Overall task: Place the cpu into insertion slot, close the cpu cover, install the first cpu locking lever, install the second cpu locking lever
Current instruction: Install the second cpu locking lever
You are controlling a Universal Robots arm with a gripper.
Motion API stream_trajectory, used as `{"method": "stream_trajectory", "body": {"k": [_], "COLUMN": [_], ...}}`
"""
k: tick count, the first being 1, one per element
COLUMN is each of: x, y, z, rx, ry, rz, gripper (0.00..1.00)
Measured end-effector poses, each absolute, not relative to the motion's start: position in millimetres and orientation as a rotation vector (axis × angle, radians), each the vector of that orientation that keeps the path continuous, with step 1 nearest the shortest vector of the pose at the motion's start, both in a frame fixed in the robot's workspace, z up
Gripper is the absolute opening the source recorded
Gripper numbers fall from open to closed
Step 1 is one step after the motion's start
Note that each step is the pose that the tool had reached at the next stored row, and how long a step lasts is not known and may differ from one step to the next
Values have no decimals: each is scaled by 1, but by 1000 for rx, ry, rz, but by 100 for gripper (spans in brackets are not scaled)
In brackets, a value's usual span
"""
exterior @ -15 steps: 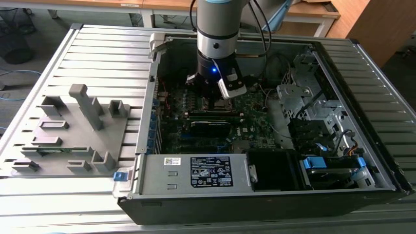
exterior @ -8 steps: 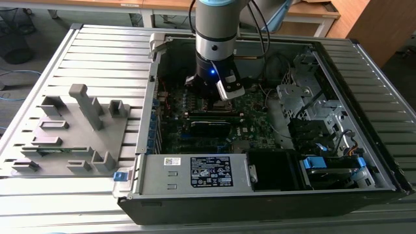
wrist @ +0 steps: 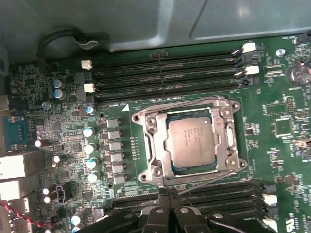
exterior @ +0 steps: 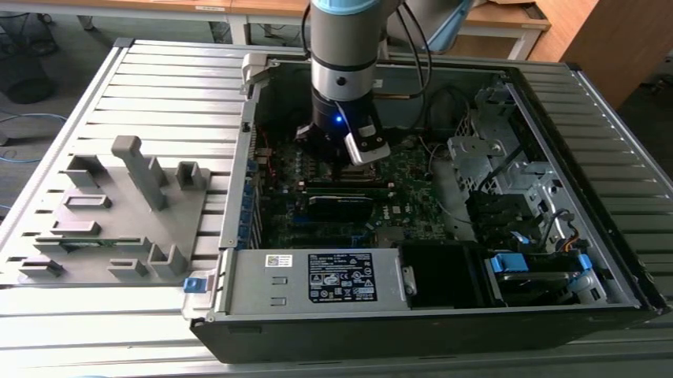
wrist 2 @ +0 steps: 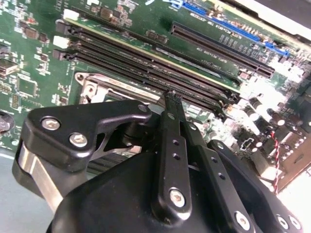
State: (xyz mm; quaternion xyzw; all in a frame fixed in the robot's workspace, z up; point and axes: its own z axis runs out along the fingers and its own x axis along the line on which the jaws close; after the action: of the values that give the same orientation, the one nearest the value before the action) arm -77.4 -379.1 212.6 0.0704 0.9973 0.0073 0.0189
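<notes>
Your gripper (wrist: 165, 194): fingers pressed together, nothing between them, tip low over memory slots (wrist: 214, 191) just beside insertion slot (wrist: 189, 141). Cpu (wrist: 188, 141) sits seated in slot. Cpu cover (wrist: 228, 136) lies closed around it, chip showing through window. Thin locking levers (wrist: 209, 180) along socket edges; latched or not, probably not discernible. In exterior view, arm (exterior: 342, 71) reaches down into open computer case (exterior: 589, 181).

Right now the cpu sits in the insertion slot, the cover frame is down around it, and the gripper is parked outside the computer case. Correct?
Not quite. The gripper is inside the computer case, low over the motherboard, as the exterior view shows. The rest holds: in the first wrist view the cpu sits in the insertion slot with the cover frame around it.
</notes>
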Motion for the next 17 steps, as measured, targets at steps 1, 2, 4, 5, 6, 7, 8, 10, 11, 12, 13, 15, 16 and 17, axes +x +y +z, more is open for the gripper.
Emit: {"method": "stream_trajectory", "body": {"k": [1,2,4,5,6,7,8,10,11,12,13,15,16,17], "x": [-78,-79,-81,-82,-83,-83,-84,-84,-84,-85,-85,-85,-85,-85], "y": [-379,-379,-379,-379,-379,-379,-379,-379,-379,-379,-379,-379,-379,-379], "z": [212,211,209,208,207,207,206,206,206,206,205,205,205,205], "rx": [219,220,221,221,222,222,222,222,222,222,223,223,223,223], "ry": [3096,3096,3096,3096,3096,3096,3096,3096,3096,3096,3096,3096,3097,3097], "rz": [22,22,21,21,21,21,21,21,21,23,27,42,49,56], "gripper": [11,11,11,11,11,11,11,11,11,11,11,11,11,11]}}
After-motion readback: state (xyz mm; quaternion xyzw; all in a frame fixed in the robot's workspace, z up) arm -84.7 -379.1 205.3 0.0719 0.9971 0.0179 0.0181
